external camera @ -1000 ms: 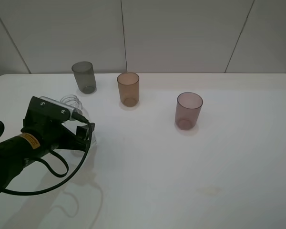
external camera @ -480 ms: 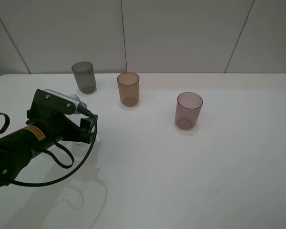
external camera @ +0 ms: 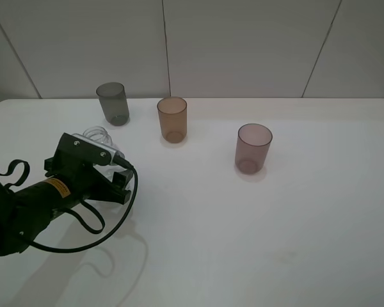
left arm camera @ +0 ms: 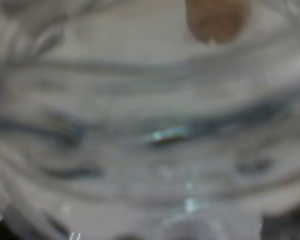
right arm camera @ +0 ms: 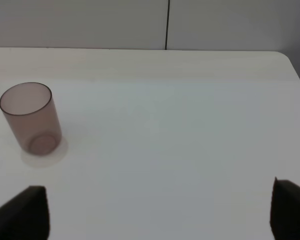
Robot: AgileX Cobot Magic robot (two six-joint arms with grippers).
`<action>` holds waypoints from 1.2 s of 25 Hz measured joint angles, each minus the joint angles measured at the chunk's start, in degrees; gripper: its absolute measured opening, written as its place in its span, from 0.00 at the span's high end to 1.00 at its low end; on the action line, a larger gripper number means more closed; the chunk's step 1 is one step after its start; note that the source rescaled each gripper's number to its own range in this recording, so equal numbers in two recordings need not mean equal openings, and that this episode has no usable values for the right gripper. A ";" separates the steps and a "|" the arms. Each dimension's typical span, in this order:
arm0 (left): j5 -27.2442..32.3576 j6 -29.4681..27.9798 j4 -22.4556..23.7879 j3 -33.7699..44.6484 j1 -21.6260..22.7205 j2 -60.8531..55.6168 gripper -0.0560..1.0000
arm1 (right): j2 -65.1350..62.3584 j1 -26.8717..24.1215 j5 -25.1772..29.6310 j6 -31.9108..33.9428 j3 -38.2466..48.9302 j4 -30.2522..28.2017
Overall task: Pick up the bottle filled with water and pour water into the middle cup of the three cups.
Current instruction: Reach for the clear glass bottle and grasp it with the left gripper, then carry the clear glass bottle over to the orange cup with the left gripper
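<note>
Left gripper [external camera: 118, 184]: jaws wide open, close by the bottle [external camera: 97, 136], scene left. Right gripper [right arm camera: 160, 212]: jaws apart, purple cup [right arm camera: 30, 117] beyond. Amber cup [external camera: 172, 119]: far centre, upright.

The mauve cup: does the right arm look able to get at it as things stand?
Probably yes. In the right wrist view the mauve cup stands upright and alone, the right pincer is open, and nothing stands between them on the table. How far the arm must stretch, I cannot tell.
</note>
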 joint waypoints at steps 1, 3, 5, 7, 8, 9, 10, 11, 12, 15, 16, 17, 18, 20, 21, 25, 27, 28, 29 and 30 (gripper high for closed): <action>0.00 -0.44 0.00 -0.36 0.00 0.07 0.00 | 0.00 0.00 0.00 0.00 0.00 0.00; 0.00 -1.00 0.00 -1.22 0.00 0.14 0.00 | 0.00 0.00 0.00 0.00 0.00 0.00; 0.00 -1.54 0.00 -2.11 0.00 0.14 0.00 | 0.00 0.00 0.00 0.00 0.00 0.00; 0.00 -1.93 0.00 -2.83 0.00 0.18 0.00 | 0.00 0.00 0.00 0.00 0.00 0.00; 0.00 -2.01 0.00 -3.09 0.00 0.30 0.00 | 0.00 0.00 0.00 0.00 0.00 0.00; 0.00 -2.01 0.00 -3.31 0.00 0.43 0.00 | 0.00 0.00 0.00 0.00 0.00 0.00; 0.00 -2.01 0.14 -3.43 0.00 0.82 0.00 | 0.00 0.00 0.00 0.00 0.00 0.00; -0.05 -2.01 0.36 -3.50 0.00 1.19 0.00 | 0.00 0.00 0.00 0.00 0.00 0.00; -0.05 -2.01 0.55 -3.57 0.00 1.67 0.00 | 0.00 0.00 0.00 0.00 0.00 0.00; -0.05 -2.05 0.90 -3.68 0.00 2.70 0.26 | 0.00 0.00 0.00 0.00 0.00 0.00; -0.05 -2.05 1.00 -3.74 0.00 2.95 0.54 | 0.00 0.00 0.00 0.00 0.00 0.00; 0.00 -2.05 1.09 -3.78 0.00 3.14 0.87 | 0.00 0.00 0.00 0.00 0.00 0.00; 0.00 -2.15 1.11 -3.78 0.00 3.14 0.95 | 0.00 0.00 0.00 0.00 0.00 0.00; 0.04 -2.15 1.11 -3.78 0.00 3.14 0.94 | 0.00 0.00 0.00 0.00 0.00 0.00; 0.04 -2.22 1.11 -3.84 0.00 3.14 0.94 | 0.00 0.00 0.00 0.00 0.00 0.00; 0.06 -2.22 1.46 -3.84 0.00 3.14 0.94 | 0.00 0.00 0.00 0.00 0.00 0.00; 0.06 -2.22 1.50 -3.84 0.00 3.14 0.94 | 0.00 0.00 0.00 0.00 0.00 0.00; 0.06 -2.46 1.50 -3.84 0.00 3.14 0.94 | 0.00 0.00 0.00 0.00 0.00 0.00; 0.06 -2.81 1.50 -3.84 0.00 3.14 0.94 | 0.00 0.00 0.00 0.00 0.00 0.00; 0.11 -3.22 1.57 -3.84 0.00 3.14 0.94 | 0.00 0.00 0.00 0.00 0.00 0.00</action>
